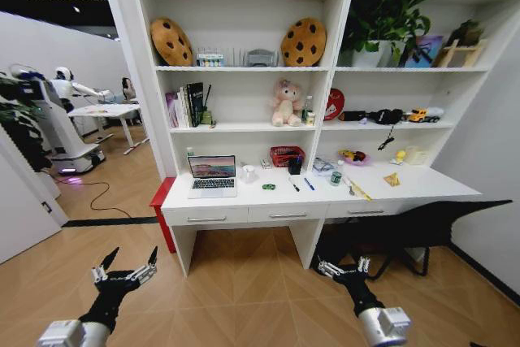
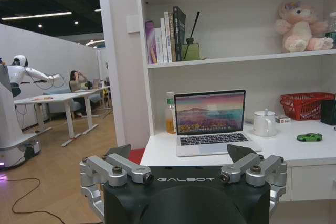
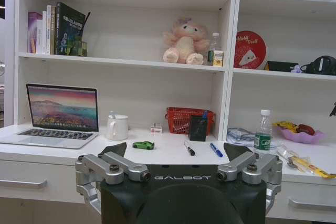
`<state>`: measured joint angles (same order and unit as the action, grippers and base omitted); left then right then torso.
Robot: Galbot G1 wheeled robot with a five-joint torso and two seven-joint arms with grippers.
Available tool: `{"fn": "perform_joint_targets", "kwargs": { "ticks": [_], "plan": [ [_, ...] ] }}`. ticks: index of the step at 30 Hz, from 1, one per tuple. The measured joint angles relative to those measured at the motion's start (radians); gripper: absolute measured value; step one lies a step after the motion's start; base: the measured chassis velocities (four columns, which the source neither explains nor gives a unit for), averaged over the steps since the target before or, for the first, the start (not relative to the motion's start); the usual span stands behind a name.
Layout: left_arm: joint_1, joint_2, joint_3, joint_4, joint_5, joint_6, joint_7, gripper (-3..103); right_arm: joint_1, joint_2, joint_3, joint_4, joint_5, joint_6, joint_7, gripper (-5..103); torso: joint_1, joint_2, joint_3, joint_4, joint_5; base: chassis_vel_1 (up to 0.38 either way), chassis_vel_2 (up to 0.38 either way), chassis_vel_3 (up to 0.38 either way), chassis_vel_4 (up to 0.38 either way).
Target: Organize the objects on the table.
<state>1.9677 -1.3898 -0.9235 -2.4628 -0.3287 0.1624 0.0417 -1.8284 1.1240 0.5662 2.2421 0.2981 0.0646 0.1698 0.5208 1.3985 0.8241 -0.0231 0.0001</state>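
Left gripper (image 1: 125, 266) was held low over the wood floor, well short of the table (image 1: 244, 201), fingers spread apart, nothing held. Right gripper (image 1: 344, 268) was held likewise low, also short of the desk front, fingers apart and empty.

Ahead of and above the left gripper, the open silver laptop (image 1: 213, 176) was seen on the desk's left end, screen lit; a clear bottle with orange liquid (image 2: 169, 114) stood just beside its far left corner. The white mug (image 3: 117, 127) was placed just right of the laptop.

Straight ahead of the right gripper, the green toy car (image 3: 143, 145) was seen on the desktop, with a black marker (image 3: 189, 148) and a blue pen (image 3: 216, 150) lying near it to the right. The small bottle with green label (image 3: 262, 130) stood upright farther right. A red basket (image 3: 184, 119) sat behind the pens against the shelving.
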Motion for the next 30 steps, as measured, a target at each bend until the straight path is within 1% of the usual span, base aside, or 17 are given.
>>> {"fn": "perform_joint_targets", "kwargs": {
  "ticks": [3, 6, 13, 14, 15, 16, 17, 21, 22, 23, 24, 25, 27, 28, 30],
  "plan": [
    [-0.008, -0.003, 0.0, 0.0, -0.001, 0.002, -0.001, 100, 0.006, -0.007, 0.001, -0.009, 0.015, -0.002, -0.007, 100, 0.0, 0.0, 0.0, -0.0001, -0.0001, 0.0, 0.0, 0.0, 0.0],
    [-0.011, -0.016, 0.008, 0.01, 0.008, 0.002, -0.003, 100, 0.014, -0.018, 0.005, -0.033, 0.021, 0.014, -0.008, 100, 0.0, 0.0, 0.0, -0.0001, -0.0001, 0.0, 0.0, 0.0, 0.0],
    [-0.016, -0.007, 0.003, 0.021, 0.001, 0.002, -0.003, 100, 0.023, -0.005, -0.001, -0.043, 0.026, 0.016, -0.008, 100, -0.001, 0.0, 0.0, -0.0001, -0.0002, -0.075, 0.072, 0.09, -0.078],
    [-0.017, -0.005, 0.003, 0.023, -0.001, 0.002, -0.003, 100, 0.023, -0.001, -0.002, -0.044, 0.023, 0.017, -0.009, 100, 0.0, 0.0, 0.0, -0.0009, -0.0003, -0.154, 0.146, 0.176, -0.165],
    [-0.017, -0.005, 0.003, 0.023, -0.001, 0.002, -0.003, 100, 0.023, -0.001, -0.002, -0.044, 0.023, 0.017, -0.009, 100, 0.0, 0.0, 0.0, -0.0009, -0.0003, -0.154, 0.146, 0.176, -0.165],
    [-0.017, -0.004, 0.004, 0.025, -0.001, 0.002, -0.003, 100, 0.021, 0.002, -0.003, -0.044, 0.021, 0.019, -0.01, 100, 0.0, 0.0, 0.0, 0.0002, -0.0003, -0.14, 0.196, 0.176, -0.185],
    [-0.017, -0.004, 0.005, 0.026, -0.001, 0.002, -0.003, 100, 0.019, 0.005, -0.003, -0.044, 0.021, 0.023, -0.012, 100, 0.0, 0.0, 0.0, 0.0007, 0.0004, -0.14, 0.217, 0.212, -0.185],
    [-0.016, -0.004, 0.009, 0.028, 0.004, 0.0, -0.002, 100, 0.01, 0.011, -0.003, -0.043, 0.021, 0.042, -0.026, 100, 0.0, 0.0, 0.0, 0.0003, 0.0011, -0.211, 0.224, 0.224, -0.261],
    [-0.016, -0.005, 0.01, 0.028, 0.004, 0.0, -0.002, 102, 0.004, 0.013, -0.003, -0.039, 0.02, 0.049, -0.03, 100, 0.0, 0.0, 0.0, -0.0008, -0.0021, -0.241, 0.205, 0.257, -0.32],
    [-0.016, -0.005, 0.011, 0.028, 0.004, 0.0, -0.002, 100, 0.003, 0.013, -0.003, -0.037, 0.02, 0.052, -0.032, 100, 0.0, 0.0, 0.0, -0.0006, -0.0025, -0.262, 0.205, 0.257, -0.299],
    [-0.016, -0.005, 0.011, 0.028, 0.004, 0.0, -0.002, 100, 0.003, 0.013, -0.003, -0.037, 0.02, 0.052, -0.032, 100, 0.0, 0.0, 0.0, -0.0006, -0.0025, -0.262, 0.205, 0.257, -0.299],
    [-0.016, -0.006, 0.013, 0.027, 0.005, -0.002, -0.001, 100, 0.0, 0.015, -0.004, -0.034, 0.02, 0.056, -0.034, 100, 0.0, 0.0, 0.0, -0.0003, 0.0012, -0.211, 0.32, 0.244, -0.28],
    [-0.016, -0.007, 0.013, 0.027, 0.005, -0.003, 0.0, 99, 0.0, 0.015, -0.004, -0.032, 0.02, 0.056, -0.035, 100, 0.0, 0.0, 0.0, -0.0001, 0.001, -0.31, 0.276, 0.244, -0.303],
    [-0.016, -0.008, 0.014, 0.027, 0.006, -0.003, 0.0, 99, 0.0, 0.013, -0.004, -0.03, 0.019, 0.057, -0.035, 100, 0.0, 0.0, 0.0, 0.0002, -0.0017, -0.339, 0.294, 0.362, -0.303],
    [-0.016, -0.008, 0.014, 0.027, 0.007, -0.003, 0.0, 99, 0.0, 0.013, -0.004, -0.03, 0.019, 0.058, -0.035, 100, 0.0, 0.0, 0.0, 0.0001, -0.0014, -0.339, 0.294, 0.362, -0.293]
  ]
}}
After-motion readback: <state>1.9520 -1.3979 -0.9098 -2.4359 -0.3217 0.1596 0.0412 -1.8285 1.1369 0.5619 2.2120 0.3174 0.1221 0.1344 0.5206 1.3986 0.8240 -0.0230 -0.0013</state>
